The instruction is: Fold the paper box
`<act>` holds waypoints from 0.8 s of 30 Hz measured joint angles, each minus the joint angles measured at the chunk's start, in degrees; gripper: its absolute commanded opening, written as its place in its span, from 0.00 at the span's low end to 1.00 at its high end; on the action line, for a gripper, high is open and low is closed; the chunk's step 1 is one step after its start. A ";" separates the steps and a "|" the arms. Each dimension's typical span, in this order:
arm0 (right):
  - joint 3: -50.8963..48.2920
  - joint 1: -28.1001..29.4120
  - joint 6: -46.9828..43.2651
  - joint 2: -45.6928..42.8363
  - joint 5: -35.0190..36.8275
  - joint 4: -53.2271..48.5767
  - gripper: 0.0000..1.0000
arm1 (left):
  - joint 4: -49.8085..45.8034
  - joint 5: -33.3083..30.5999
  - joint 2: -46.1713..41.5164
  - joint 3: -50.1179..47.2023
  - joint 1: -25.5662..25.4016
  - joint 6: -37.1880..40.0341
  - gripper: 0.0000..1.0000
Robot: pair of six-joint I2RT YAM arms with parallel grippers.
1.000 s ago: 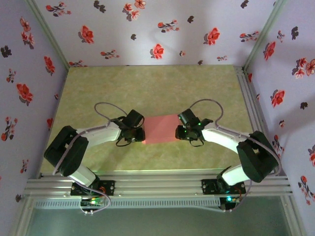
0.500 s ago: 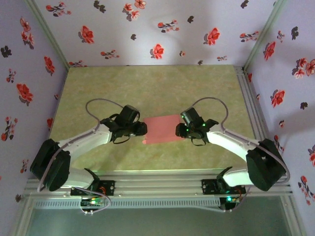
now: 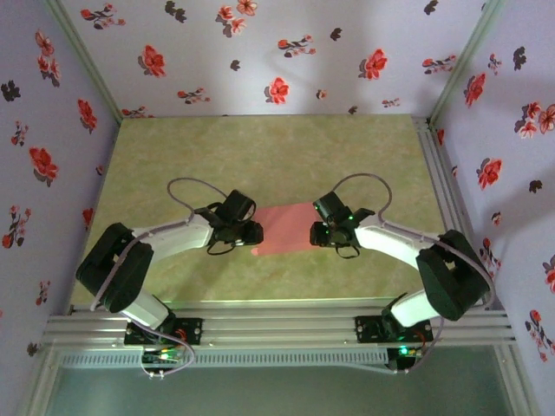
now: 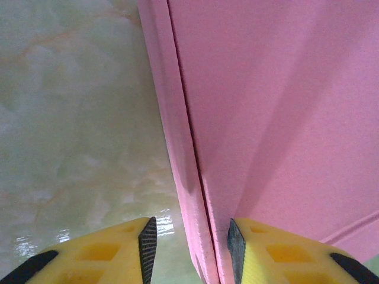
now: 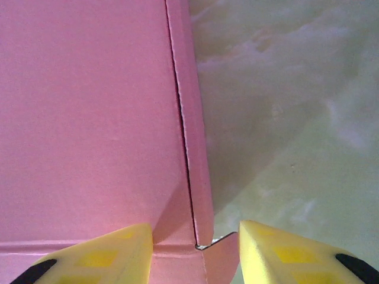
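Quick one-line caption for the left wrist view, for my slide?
Open left gripper straddling one edge of the salmon-pink thin card box on the marbled green table.

paper box (image 3: 284,229): salmon pink, plain
table (image 3: 260,156): pale yellow-green, marbled veining
walls (image 3: 260,52): lilac, scattered red and dark flowers
left fingers (image 4: 112,251): yellow, black cross-hatched pads
right fingers (image 5: 106,254): yellow
arms (image 3: 173,236): white links, black joints
rails (image 3: 277,328), table's near edge: silver-grey metal
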 measured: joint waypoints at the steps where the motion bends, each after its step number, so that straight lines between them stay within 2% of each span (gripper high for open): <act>1: -0.04 0.02 -0.02 0.20 0.00 0.48 0.43 | -0.02 -0.20 0.00 0.00 -0.07 0.00 0.39; 11: -0.44 0.00 -0.26 -1.11 0.22 0.13 0.43 | 0.17 -0.37 0.55 0.00 -0.11 0.00 0.39; 18: -0.48 0.02 -2.14 -7.89 0.24 -4.39 0.46 | -2.49 -1.18 -4.90 0.00 -0.31 0.15 0.43; 24: -1.38 0.02 -4.31 -11.93 0.42 -8.07 0.46 | -5.44 -1.86 -9.49 -0.11 -4.46 3.19 0.48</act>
